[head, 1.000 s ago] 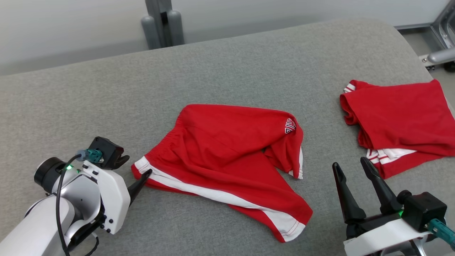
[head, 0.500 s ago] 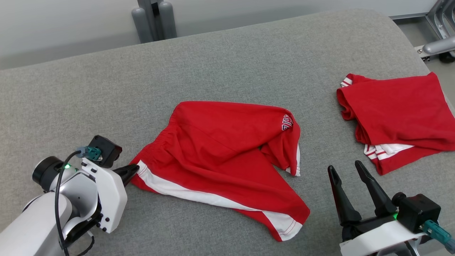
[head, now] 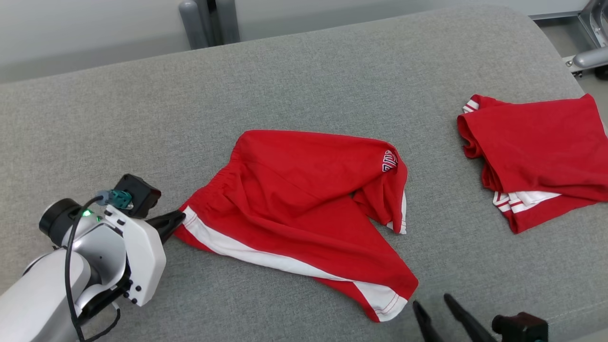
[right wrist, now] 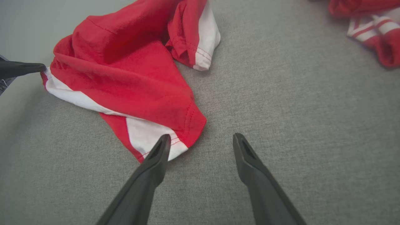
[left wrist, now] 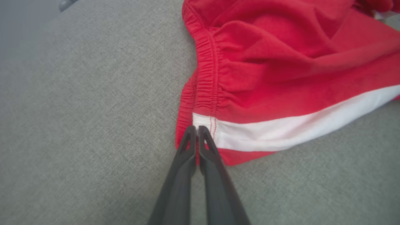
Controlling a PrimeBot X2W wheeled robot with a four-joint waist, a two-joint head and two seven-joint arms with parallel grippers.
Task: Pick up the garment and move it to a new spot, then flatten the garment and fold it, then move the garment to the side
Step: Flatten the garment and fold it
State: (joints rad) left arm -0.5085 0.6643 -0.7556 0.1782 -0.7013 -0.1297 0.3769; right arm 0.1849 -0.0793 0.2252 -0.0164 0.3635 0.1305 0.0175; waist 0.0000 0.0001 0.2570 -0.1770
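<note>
The garment (head: 304,190) is a pair of red shorts with a white side stripe, lying crumpled in the middle of the grey padded table (head: 332,71). My left gripper (head: 179,219) is shut on the waistband corner at the garment's left end, where the stripe starts. The left wrist view shows the fingers pressed together (left wrist: 197,127) at the edge of the garment (left wrist: 281,62), with red cloth between them. My right gripper (head: 431,300) stands open low at the right, its tips (right wrist: 202,137) just beside the hem of the garment (right wrist: 125,78), holding nothing.
A second red garment (head: 536,142) with white stripes lies folded at the table's right edge. A grey post (head: 209,21) stands behind the table. Metal frame parts (head: 591,52) show at the upper right. Bare grey padding lies left of and behind the shorts.
My left gripper has closed on the waistband corner, which it straddled open a second ago. My right gripper has dropped toward the bottom edge of the head view. The camera has shifted slightly.
</note>
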